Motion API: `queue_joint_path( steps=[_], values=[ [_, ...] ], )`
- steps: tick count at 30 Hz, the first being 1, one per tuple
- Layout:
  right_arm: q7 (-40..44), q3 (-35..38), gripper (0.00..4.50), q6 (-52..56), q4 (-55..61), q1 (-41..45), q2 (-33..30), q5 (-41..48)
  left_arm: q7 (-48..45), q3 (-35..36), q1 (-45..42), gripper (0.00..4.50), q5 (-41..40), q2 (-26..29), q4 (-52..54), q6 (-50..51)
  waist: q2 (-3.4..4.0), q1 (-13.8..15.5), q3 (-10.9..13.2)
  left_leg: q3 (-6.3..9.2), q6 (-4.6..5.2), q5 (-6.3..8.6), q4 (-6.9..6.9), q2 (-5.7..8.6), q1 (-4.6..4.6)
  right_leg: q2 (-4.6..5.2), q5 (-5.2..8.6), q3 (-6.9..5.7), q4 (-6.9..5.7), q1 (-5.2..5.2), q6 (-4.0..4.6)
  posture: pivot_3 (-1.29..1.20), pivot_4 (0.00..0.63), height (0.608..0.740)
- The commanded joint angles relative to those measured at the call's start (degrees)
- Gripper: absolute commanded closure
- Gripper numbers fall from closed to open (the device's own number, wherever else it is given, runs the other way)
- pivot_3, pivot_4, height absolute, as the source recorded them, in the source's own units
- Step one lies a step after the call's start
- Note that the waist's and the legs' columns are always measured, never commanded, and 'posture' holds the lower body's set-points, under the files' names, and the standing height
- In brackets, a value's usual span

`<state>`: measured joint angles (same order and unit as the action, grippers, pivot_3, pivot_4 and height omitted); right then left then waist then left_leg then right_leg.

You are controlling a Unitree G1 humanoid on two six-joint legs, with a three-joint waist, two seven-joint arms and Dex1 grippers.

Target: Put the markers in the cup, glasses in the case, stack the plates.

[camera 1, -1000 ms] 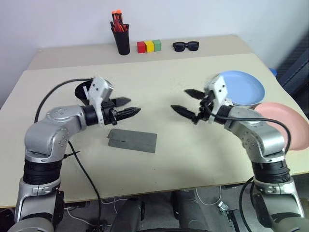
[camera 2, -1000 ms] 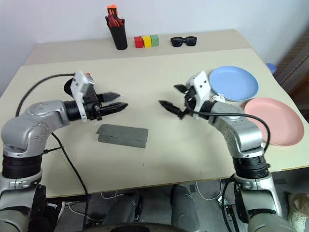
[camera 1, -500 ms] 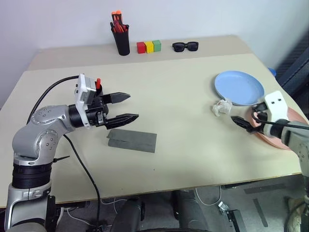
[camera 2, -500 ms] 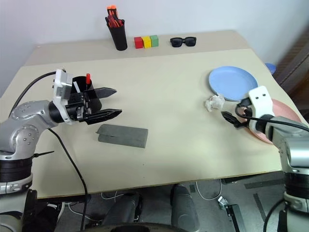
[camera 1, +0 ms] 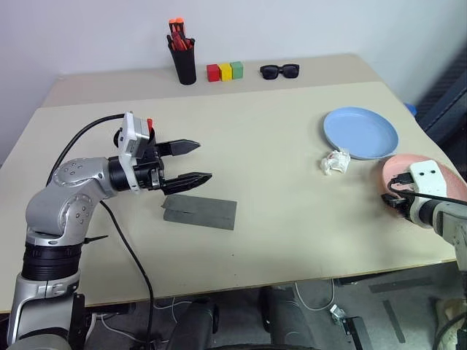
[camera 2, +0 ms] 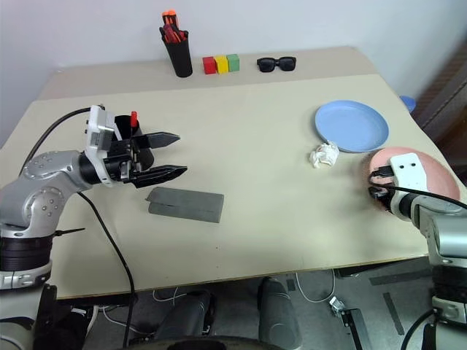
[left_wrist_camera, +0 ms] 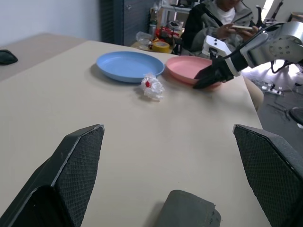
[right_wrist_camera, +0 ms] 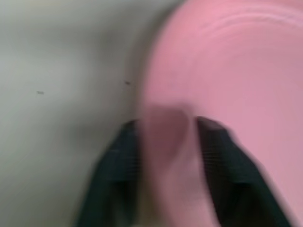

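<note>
The closed grey case lies on the table, with my left gripper hovering open just above and behind it. Behind that wrist stands the black cup, and a red marker sticks up out of it. The glasses are at the back of the table. The light blue plate sits at the right, and the pink plate lies nearer the table's right edge. My right gripper is at the pink plate's near-left rim. In the right wrist view its fingers straddle the pink plate's rim, closing on it.
A crumpled clear wrapper lies just in front of the blue plate. At the back stand a black pen holder, three coloured blocks and black sunglasses. A seated person is beyond the table's right end.
My right arm swung from the table's middle out to the right and down to the pink plate, and its fingers are closing on the rim. The left gripper spread slightly wider and barely moved.
</note>
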<state>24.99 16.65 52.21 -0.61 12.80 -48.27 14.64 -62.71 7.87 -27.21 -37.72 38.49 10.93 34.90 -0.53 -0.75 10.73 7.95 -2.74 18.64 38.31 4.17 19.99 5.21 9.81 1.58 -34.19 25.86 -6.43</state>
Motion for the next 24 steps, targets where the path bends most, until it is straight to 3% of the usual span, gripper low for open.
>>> queue_joint_path(
  steps=[1, 7, 17, 23, 24],
  values=[
    [-2.88, 1.44, 4.47, -1.49, -1.43, 2.59, 0.08, -2.07, 0.73, 1.08, -0.41, 0.00, -0.32, 0.86, 1.37, -1.06, -0.01, -0.05, 0.00, 0.00, 0.00, 0.00, 0.00, 0.00, -0.08, 0.00, 0.00, 0.00, 0.05, -0.11, -0.01, 0.00, 0.150, 0.740],
    [-6.27, 2.00, 4.47, -9.48, -5.32, 11.04, 1.76, -3.56, 2.68, 1.57, -0.86, 0.00, -0.89, -0.02, 1.06, -1.24, -0.02, -0.10, 0.00, -0.01, 0.07, 0.04, -0.03, -0.01, -0.57, -0.02, 0.01, 0.00, 0.14, -0.62, -0.02, 0.00, 0.150, 0.740],
    [1.66, -10.97, 4.47, -30.40, -26.67, 31.95, 8.20, -8.76, 5.53, 1.66, -0.05, 0.00, -1.11, -0.35, 3.31, -1.22, 0.01, -1.02, 0.02, -0.03, 0.05, 0.04, -0.08, -0.10, -0.58, -0.12, 0.00, 0.04, 0.16, -0.58, -0.01, 0.00, 0.150, 0.740],
    [4.94, -14.31, 4.47, -37.29, -39.77, 38.18, 11.11, -11.05, 8.17, 3.37, 2.69, 0.00, -2.41, 0.16, 6.85, -0.02, 0.01, -1.14, 0.03, 0.02, 0.04, 0.04, -0.13, -0.09, -0.50, -0.10, 0.01, 0.04, 0.16, -0.48, -0.01, 0.00, 0.150, 0.740],
    [4.92, -14.35, 4.17, -37.99, -41.36, 38.83, 11.34, -11.21, 8.62, 3.70, 3.17, 0.00, -2.70, 0.24, 7.36, 0.15, 0.01, -1.19, 0.03, 0.02, 0.04, 0.04, -0.13, -0.09, -0.49, -0.10, 0.01, 0.04, 0.18, -0.48, -0.01, 0.00, 0.150, 0.740]
  ],
)
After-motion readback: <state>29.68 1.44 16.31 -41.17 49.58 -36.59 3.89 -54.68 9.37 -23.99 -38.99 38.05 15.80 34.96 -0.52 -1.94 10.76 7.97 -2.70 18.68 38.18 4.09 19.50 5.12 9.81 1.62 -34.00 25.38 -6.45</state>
